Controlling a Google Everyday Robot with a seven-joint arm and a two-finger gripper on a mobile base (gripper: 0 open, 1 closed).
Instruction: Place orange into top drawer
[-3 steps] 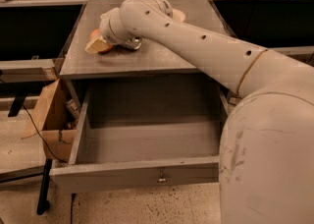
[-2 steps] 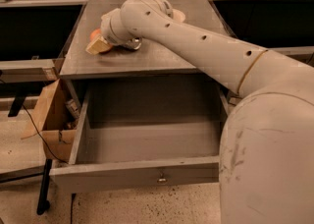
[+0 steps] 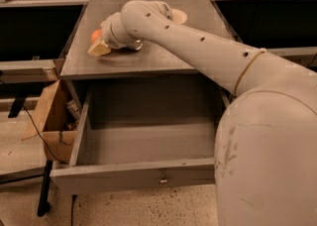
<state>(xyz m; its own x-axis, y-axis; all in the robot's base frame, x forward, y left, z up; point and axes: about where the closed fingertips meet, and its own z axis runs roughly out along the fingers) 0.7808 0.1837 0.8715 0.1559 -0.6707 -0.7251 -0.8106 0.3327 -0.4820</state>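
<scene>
the top drawer stands pulled out, its front panel with the small metal knob nearest the camera. above and behind the top drawer, over its left end, the orange rests on the tabletop. the gripper sits low against the orange's near side, touching it; whether it is clamped on the fruit cannot be told. a cardboard box stands just left of the top drawer.

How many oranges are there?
1. The orange sits on the cabinet top, left side, right by the robot's hand. More could be hidden behind the arm.
</scene>
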